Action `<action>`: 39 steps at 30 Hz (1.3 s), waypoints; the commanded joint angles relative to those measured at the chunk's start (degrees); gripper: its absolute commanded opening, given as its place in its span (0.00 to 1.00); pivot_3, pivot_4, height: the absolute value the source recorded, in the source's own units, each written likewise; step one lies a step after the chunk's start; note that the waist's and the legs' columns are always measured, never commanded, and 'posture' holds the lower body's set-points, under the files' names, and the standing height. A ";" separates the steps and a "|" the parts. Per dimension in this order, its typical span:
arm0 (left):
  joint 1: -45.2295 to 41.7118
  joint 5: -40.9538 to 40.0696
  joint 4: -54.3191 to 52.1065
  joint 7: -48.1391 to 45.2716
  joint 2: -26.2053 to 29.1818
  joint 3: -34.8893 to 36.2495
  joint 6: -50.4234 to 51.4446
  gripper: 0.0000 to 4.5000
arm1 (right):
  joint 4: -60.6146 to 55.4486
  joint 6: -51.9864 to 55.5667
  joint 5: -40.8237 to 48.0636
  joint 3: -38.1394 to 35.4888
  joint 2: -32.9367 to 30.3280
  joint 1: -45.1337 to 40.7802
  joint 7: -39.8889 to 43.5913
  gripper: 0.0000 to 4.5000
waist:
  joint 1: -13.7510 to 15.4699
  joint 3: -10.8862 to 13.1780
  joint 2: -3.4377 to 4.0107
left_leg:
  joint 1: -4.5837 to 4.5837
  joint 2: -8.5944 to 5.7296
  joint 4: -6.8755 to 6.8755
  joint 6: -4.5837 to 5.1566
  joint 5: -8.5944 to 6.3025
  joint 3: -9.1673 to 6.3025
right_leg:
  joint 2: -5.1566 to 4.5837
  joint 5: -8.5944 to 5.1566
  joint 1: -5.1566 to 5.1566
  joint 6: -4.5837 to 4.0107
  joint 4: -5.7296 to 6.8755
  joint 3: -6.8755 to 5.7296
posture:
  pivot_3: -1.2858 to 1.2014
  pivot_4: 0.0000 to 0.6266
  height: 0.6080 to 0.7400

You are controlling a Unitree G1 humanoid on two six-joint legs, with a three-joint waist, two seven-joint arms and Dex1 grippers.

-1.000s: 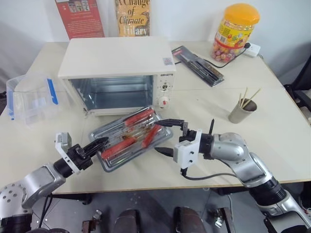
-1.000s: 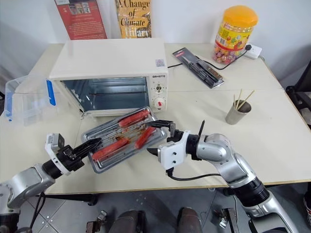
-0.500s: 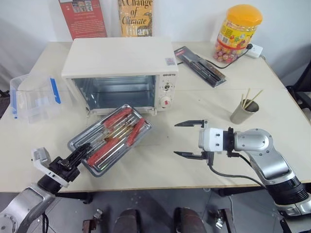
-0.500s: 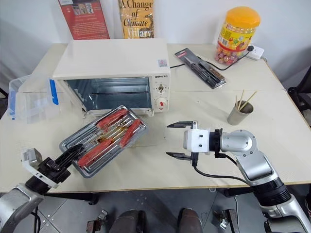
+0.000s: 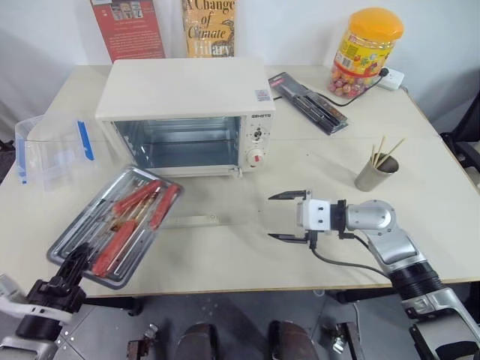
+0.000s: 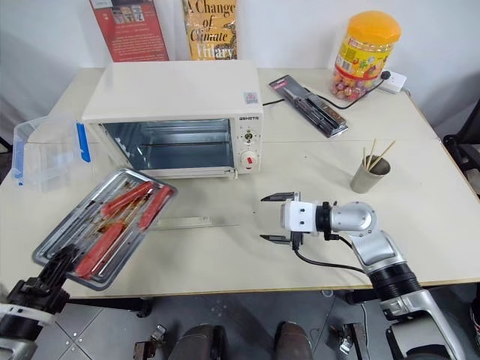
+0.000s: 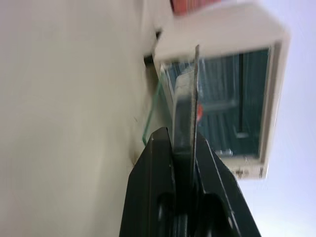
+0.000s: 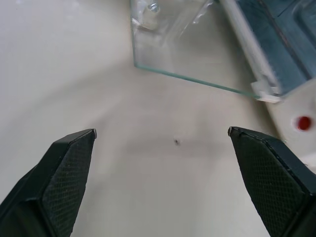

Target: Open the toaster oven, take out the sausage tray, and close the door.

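The cream-white toaster oven (image 5: 184, 86) stands at the back of the table with its chamber empty. Its glass door (image 5: 210, 196) lies folded down flat on the tabletop, and in the right wrist view the door (image 8: 173, 44) shows just past my fingers. The shiny sausage tray (image 5: 91, 214), holding several red sausages (image 5: 139, 195), hangs tilted over the table's front left. My left gripper (image 5: 71, 270) is shut on its near edge, which shows thin between the fingers (image 7: 163, 163). My right gripper (image 5: 271, 217) is open and empty, low over the table right of the door.
A clear plastic box with blue clips (image 5: 49, 150) sits left of the oven. A cup of sticks (image 5: 375, 172), a yellow-lidded candy jar (image 5: 365, 49) and a flat black pack (image 5: 307, 91) stand on the right side. Books (image 5: 127, 26) lean on the back wall.
My left gripper has drawn the sausage tray off the door, leftward and toward the table's front edge. My right gripper has let go of the tray's side, moved right and sunk, still open.
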 commanded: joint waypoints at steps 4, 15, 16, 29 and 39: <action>4.56 -0.80 0.33 -5.67 -1.73 4.67 -0.56 0.00 | 5.79 -5.09 -1.91 0.56 2.50 -2.44 -0.84 0.78 | -0.18 0.00 0.00 | 0.01 0.03 0.02 0.01 -0.02 -0.02 | 0.02 -0.01 0.07 -0.01 -0.05 -0.01 | 0.52 0.24 1.00; 5.40 -0.80 7.77 -10.41 -5.10 8.52 -0.39 0.00 | 13.75 -9.60 -5.22 2.47 7.71 -6.20 -2.35 0.00 | -0.38 0.00 0.00 | 0.01 0.21 0.12 -0.05 -0.11 0.05 | 0.16 -0.02 0.07 -0.04 -0.09 0.04 | 0.52 0.24 1.00; 5.31 -0.80 8.33 -10.71 -5.33 8.71 -0.45 0.00 | 14.50 -9.89 -5.51 2.56 8.11 -6.47 -2.51 0.00 | -0.37 0.00 0.00 | 0.00 0.21 0.13 -0.04 -0.14 0.04 | 0.16 -0.02 0.07 -0.04 -0.10 0.04 | 0.52 0.24 1.00; 6.65 -0.80 2.11 -9.18 -13.26 7.21 -7.84 0.00 | 14.61 -8.94 -3.13 2.08 13.11 -10.83 -1.20 0.00 | -0.59 -0.01 -0.02 | 0.02 0.79 0.32 -0.29 -0.40 0.21 | 0.69 -0.06 -0.08 -0.19 -0.08 0.29 | 0.52 0.24 1.00; 9.24 -0.80 0.23 -9.18 -13.86 5.84 -9.40 0.00 | 10.56 0.40 2.61 -1.34 13.58 -17.84 0.78 0.00 | -0.51 -0.01 -0.02 | -0.08 0.81 0.31 -0.20 -0.47 0.29 | 0.72 -0.06 -0.56 -0.20 0.10 0.74 | 0.52 0.24 1.00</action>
